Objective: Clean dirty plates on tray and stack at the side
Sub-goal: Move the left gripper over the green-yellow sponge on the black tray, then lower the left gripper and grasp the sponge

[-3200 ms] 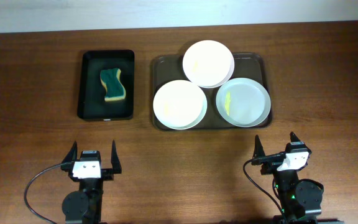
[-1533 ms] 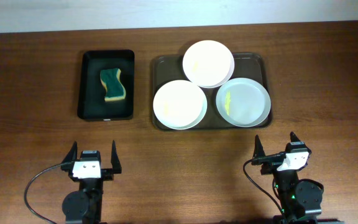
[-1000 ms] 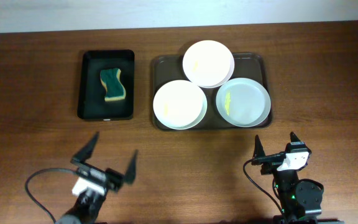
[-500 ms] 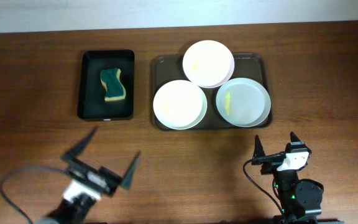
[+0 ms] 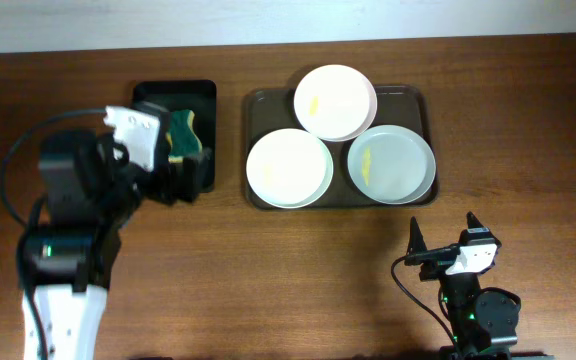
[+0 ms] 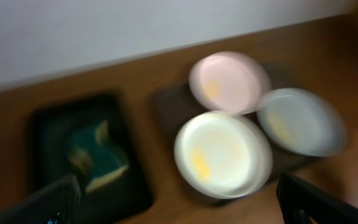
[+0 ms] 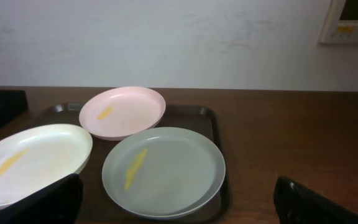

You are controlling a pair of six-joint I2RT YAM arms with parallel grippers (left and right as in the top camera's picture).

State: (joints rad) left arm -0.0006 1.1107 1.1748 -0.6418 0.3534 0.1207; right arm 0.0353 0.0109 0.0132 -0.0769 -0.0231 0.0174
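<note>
The left gripper [image 6: 188, 200] hangs over the small black tray [image 5: 200, 88] in the upper left of the overhead frame. Its fingers are spread wide and hold nothing, most likely ready to fetch the green-and-yellow sponge [image 5: 190, 135] that the wiping needs. Its own view is blurred, so how near it is to the sponge cannot be told. The right gripper [image 7: 180, 200] sits low at the bottom right, likewise parted and empty, facing the dark brown tray [image 5: 414, 95].

All three plates rest on that tray. The pale pink plate [image 7: 122, 111] is at the back, lapping the far rim. The cream plate [image 7: 27, 163] is front left and the grey plate [image 7: 163, 172] front right. Each carries a yellow smear. They crowd together, edges touching or overlapping, so a lift would want a free outer rim. Bare table [image 5: 508, 130] right of the tray offers stacking room.
</note>
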